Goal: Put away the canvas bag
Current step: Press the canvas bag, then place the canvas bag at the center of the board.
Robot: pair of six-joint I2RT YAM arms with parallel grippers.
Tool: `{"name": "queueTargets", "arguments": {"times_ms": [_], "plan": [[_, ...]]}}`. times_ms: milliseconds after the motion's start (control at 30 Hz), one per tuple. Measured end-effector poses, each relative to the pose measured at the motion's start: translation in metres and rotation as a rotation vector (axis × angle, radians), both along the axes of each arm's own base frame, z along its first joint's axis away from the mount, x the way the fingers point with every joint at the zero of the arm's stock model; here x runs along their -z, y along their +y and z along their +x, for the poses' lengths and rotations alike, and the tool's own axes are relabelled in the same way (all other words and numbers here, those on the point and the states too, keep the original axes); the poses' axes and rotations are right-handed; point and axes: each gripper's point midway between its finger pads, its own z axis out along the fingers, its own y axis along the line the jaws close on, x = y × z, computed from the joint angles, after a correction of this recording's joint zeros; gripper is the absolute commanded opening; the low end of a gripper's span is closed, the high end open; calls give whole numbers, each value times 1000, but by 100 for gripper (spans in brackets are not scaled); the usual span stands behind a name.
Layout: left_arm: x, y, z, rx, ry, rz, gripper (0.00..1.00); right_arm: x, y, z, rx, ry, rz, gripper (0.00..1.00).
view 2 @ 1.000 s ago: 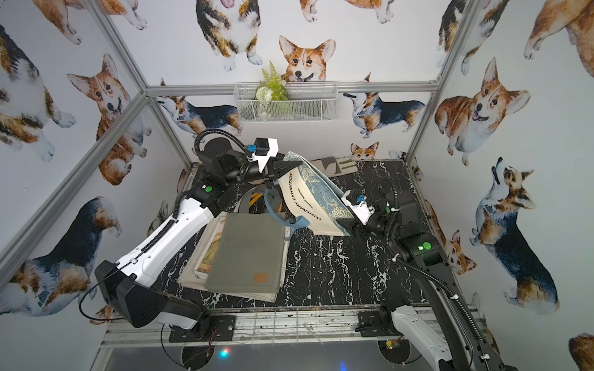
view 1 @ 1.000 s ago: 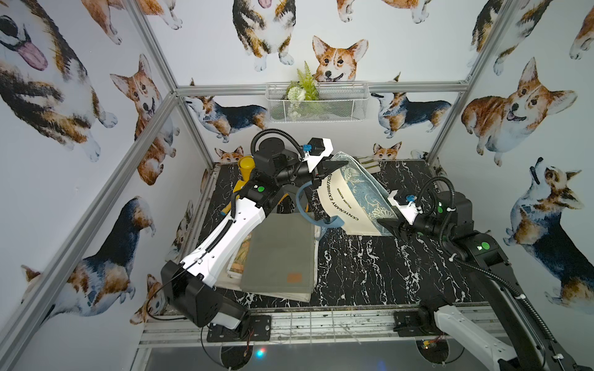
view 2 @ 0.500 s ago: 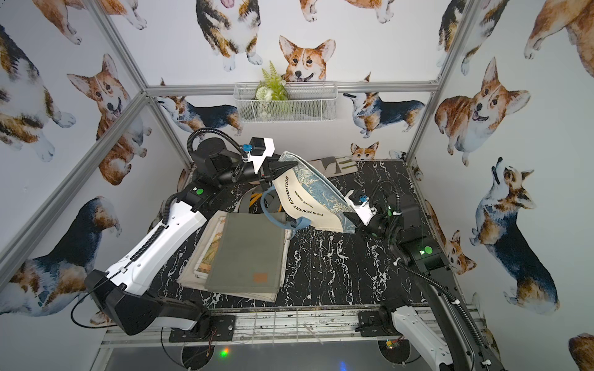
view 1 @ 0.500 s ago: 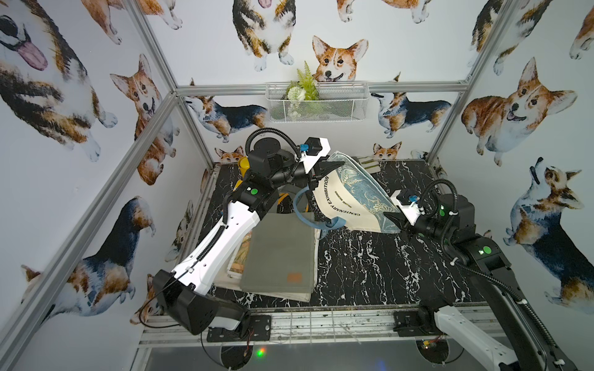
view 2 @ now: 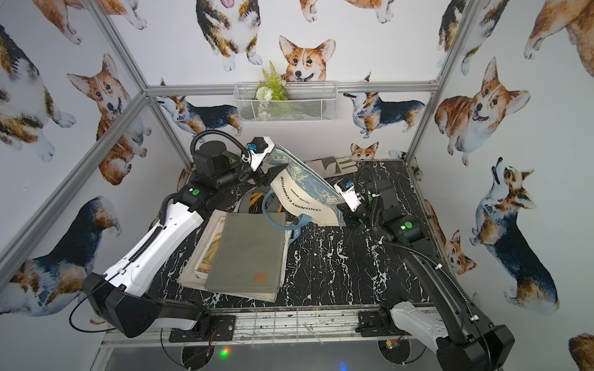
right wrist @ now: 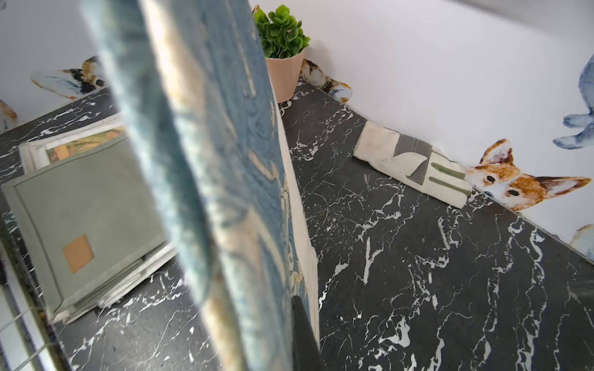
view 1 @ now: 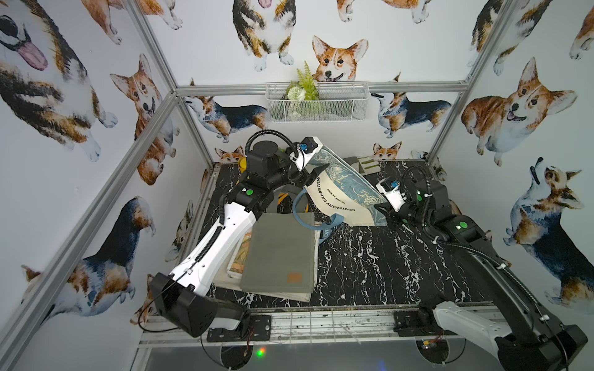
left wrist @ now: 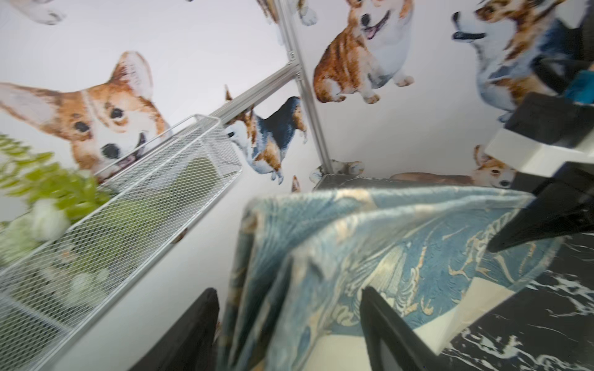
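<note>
Nearest the front rail, a stack of folded bags (view 1: 279, 257) lies flat on the desk (view 1: 369, 263), a grey-green one uppermost. Mid-desk, the canvas bag (view 1: 344, 189) hangs above the surface, tilted: the right hand (view 1: 382, 210) is clamped on its lower corner, while the left hand (left wrist: 286, 294) stands spread wide around the upper edge, gripping nothing. Beyond, the wire basket (view 1: 316, 106) on the back wall holds greenery. Judged progress: bag lifted, stowing remains.
</note>
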Motion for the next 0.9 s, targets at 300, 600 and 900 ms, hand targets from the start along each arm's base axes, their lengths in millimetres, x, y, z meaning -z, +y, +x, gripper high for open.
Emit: {"name": "queueTargets", "arguments": {"times_ms": [300, 600, 900], "plan": [[-12, 124, 32, -530, 64, -160, 100, -2, 15, 48, 143, -44, -67, 0], [-17, 215, 10, -778, 199, -382, 100, -37, 14, 81, 256, -229, -128, 0], [24, 235, -11, -880, 388, -402, 100, 24, 73, 43, 102, -247, -248, 0]]}}
